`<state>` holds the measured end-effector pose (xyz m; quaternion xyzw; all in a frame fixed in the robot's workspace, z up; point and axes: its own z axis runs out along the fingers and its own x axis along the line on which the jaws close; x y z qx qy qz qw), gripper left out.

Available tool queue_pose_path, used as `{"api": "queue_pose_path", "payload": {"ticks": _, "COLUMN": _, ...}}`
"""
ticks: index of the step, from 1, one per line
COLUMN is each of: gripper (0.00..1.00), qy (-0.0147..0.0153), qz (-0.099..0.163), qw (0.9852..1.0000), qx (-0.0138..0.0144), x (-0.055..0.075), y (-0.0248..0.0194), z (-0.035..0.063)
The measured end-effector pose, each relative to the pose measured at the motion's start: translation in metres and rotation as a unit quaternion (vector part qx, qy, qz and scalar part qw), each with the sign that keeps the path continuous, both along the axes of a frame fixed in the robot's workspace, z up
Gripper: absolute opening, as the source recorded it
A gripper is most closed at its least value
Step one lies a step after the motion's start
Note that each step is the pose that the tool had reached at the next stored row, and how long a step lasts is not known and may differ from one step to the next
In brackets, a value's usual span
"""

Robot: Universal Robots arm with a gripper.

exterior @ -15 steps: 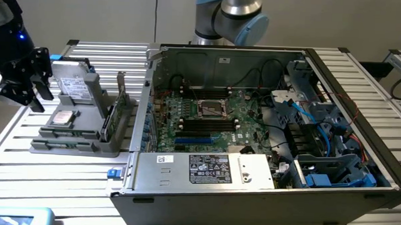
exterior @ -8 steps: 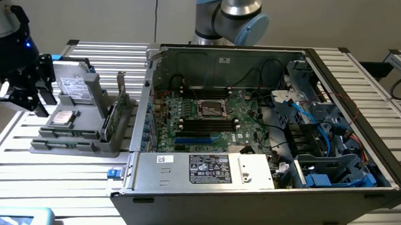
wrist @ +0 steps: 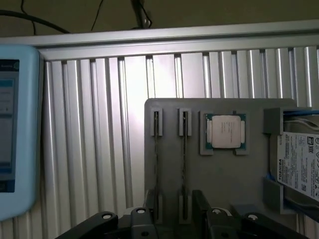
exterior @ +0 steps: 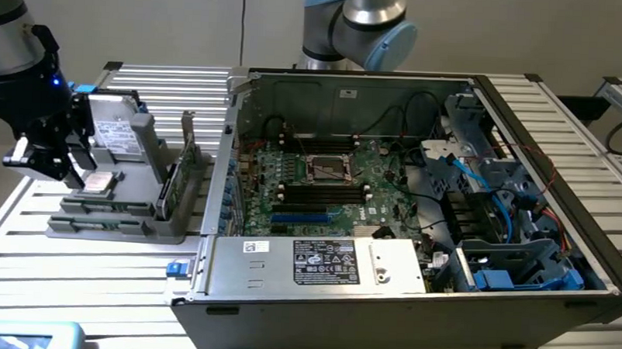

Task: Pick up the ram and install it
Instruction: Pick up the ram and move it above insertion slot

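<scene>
Jaws stand wide and empty above the grey holder [wrist: 224, 179], with the ram [wrist: 184, 164] edge-up in its slot just beneath them and the processor [wrist: 225, 132] beside it. I judge this the pick-up step, not yet gripped; grasping calls for squaring onto that thin edge

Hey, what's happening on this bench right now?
A robot arm's end effector hangs open above a gray parts holder, which sits beside an opened computer case. It holds nothing. Right below it, two ram sticks stand on edge in the holder's slots, with a processor chip and a hard drive alongside. No ram has been picked up yet.
</scene>
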<state>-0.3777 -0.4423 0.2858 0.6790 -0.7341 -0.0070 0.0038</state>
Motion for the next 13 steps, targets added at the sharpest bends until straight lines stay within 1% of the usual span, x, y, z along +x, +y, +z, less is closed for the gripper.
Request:
{"api": "queue_pose_path", "payload": {"ticks": 5, "gripper": 0.42, "qy": 0.0000, "qz": 0.000, "qw": 1.0000, "qx": 0.0001, "x": 0.000, "y": -0.0007, "z": -0.0091}}
{"api": "queue_pose_path", "payload": {"ticks": 7, "gripper": 0.42, "qy": 0.0000, "qz": 0.000, "qw": 1.0000, "qx": 0.0000, "x": 0.001, "y": -0.0050, "z": -0.0127}}
{"api": "queue_pose_path", "payload": {"ticks": 8, "gripper": 0.42, "qy": -0.0001, "qz": 0.000, "qw": 1.0000, "qx": 0.0000, "x": 0.002, "y": -0.0058, "z": -0.0146}}
{"api": "queue_pose_path", "payload": {"ticks": 13, "gripper": 0.42, "qy": 0.0000, "qz": 0.000, "qw": 1.0000, "qx": 0.0000, "x": 0.004, "y": -0.0056, "z": -0.0237}}
